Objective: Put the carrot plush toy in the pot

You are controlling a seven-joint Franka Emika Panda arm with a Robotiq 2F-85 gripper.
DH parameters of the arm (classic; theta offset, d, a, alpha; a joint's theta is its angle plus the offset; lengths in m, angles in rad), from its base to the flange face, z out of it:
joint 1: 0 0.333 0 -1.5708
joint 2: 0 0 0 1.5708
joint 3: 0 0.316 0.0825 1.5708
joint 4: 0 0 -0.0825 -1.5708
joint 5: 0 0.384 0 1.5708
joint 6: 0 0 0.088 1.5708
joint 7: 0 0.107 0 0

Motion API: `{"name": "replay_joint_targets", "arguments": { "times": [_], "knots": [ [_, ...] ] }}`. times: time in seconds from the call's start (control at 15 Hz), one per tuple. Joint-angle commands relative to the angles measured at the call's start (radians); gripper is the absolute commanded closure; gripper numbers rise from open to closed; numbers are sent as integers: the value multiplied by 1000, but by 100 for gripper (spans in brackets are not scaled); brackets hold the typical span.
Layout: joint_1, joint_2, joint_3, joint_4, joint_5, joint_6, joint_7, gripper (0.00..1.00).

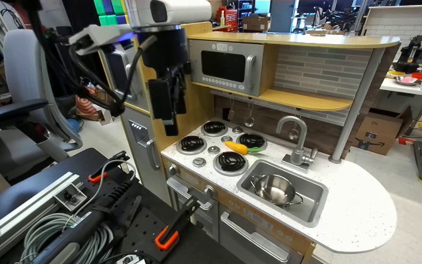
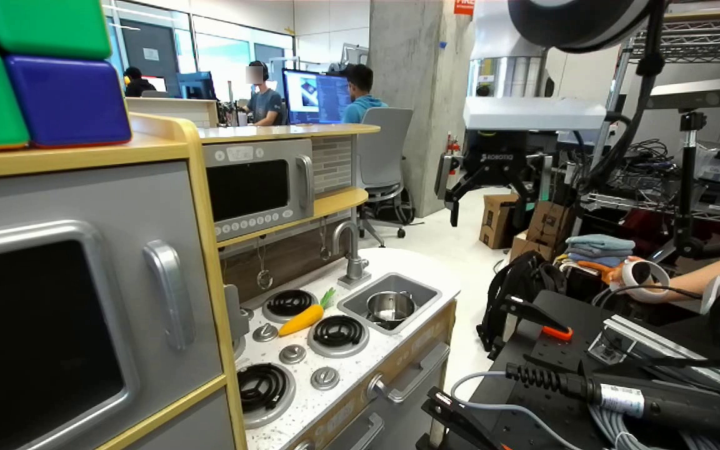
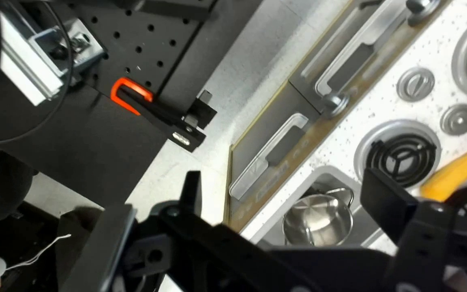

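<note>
The carrot plush toy (image 1: 236, 147) is orange-yellow with a green top. It lies on the white stove top between the burners in both exterior views (image 2: 300, 320). In the wrist view the carrot (image 3: 454, 174) is at the right edge, its green end hidden behind a finger. The shiny silver pot (image 1: 275, 189) stands in the grey sink basin, also seen in an exterior view (image 2: 391, 306). My gripper (image 2: 490, 211) is open and empty, high above the counter and apart from both. In the wrist view the pot (image 3: 318, 219) shows between the spread fingers (image 3: 286, 186).
The sink basin (image 1: 315, 216) is right of the burners, with a tall faucet (image 1: 297, 139) behind it. A toy microwave (image 1: 225, 68) and shelf (image 1: 306, 99) overhang the back. A black table (image 1: 134, 227) with clamps and coiled cable stands in front of the kitchen.
</note>
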Motion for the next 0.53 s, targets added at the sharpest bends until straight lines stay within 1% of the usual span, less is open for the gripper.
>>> {"name": "replay_joint_targets", "arguments": {
  "times": [0.0,0.07,0.2,0.4,0.47],
  "knots": [
    [0,109,-52,111,-112,79,151,0],
    [35,65,-66,51,-76,52,96,0],
    [43,87,-85,69,-82,54,101,0],
    [52,85,-85,61,-81,54,101,0],
    [53,68,-82,26,-109,117,135,0]
  ]
}}
